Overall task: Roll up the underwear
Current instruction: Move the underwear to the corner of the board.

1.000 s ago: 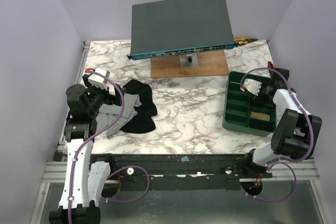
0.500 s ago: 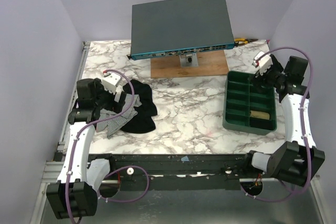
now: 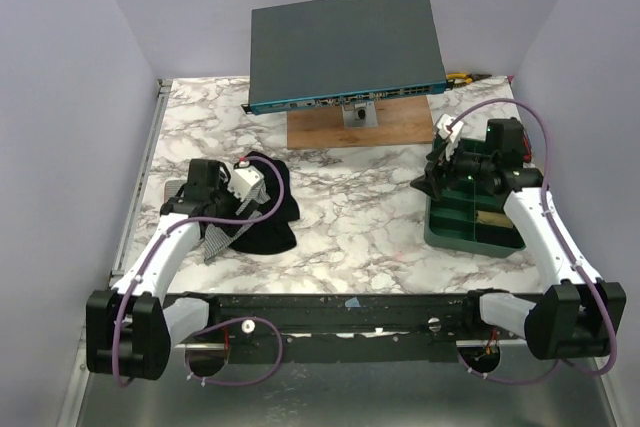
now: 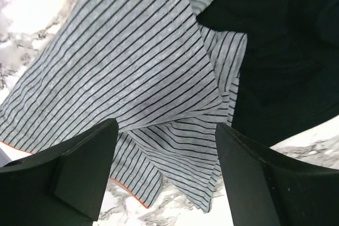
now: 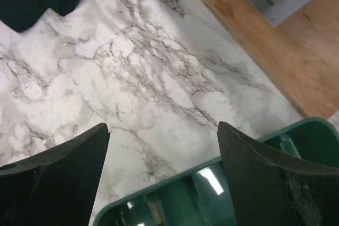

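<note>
Grey striped cotton underwear [image 4: 137,78] lies flat-ish and crumpled on the left side of the white marble table [image 3: 360,207], one panel folded over another, with a thin orange trim along a hem. No roll has been started as far as I can judge, so the task looks to be at its very beginning: grasp an edge, flatten, roll, all left to do. Its right edge touches and partly overlaps a black fabric garment [image 4: 286,51] (could be more than one piece, can't tell).

The left gripper [image 4: 165,130] hangs right over the striped cloth, fingers spread wide and nothing pinched between them. The right gripper [image 5: 161,128] is well apart from the clothes, over bare marble at the left rim of the dark green compartment tray [image 3: 440,232]; its fingers are also wide and it holds nothing. A tan roll-shaped thing [image 3: 497,219] sits in one near compartment of the tray; what it is I can't tell.
</note>
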`<state>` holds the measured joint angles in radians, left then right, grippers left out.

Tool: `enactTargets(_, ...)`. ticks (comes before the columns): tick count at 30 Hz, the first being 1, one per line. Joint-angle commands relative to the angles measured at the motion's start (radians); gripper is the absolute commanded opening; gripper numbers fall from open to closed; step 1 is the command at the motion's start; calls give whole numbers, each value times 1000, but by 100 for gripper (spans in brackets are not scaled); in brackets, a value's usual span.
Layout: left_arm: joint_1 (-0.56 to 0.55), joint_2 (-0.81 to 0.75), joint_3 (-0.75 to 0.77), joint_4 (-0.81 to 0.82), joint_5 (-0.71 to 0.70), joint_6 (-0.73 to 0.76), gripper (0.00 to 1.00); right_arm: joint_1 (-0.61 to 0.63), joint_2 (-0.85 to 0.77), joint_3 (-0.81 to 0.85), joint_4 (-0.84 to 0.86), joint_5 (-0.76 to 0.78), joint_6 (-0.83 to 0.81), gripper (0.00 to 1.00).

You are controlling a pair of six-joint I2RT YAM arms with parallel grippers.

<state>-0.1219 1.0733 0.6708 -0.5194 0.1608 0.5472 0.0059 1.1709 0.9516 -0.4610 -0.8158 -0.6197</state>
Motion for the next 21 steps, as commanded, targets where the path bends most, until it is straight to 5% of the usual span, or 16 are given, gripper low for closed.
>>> enactTargets(1, -2, 78, -2, 3, -84, 46, 78, 46, 14, -21, 65, 30, 98, 86)
enactTargets(7, -2, 171, 12, 35, -60, 35, 73, 88, 19, -47, 98, 37, 140, 86)
enactTargets(15, -3, 240, 62, 35, 0, -22, 51, 121, 17, -82, 114, 62, 153, 86)
enactTargets(21, 11, 247, 87, 31, -34, -50, 11, 127, 34, -85, 117, 62, 160, 86)
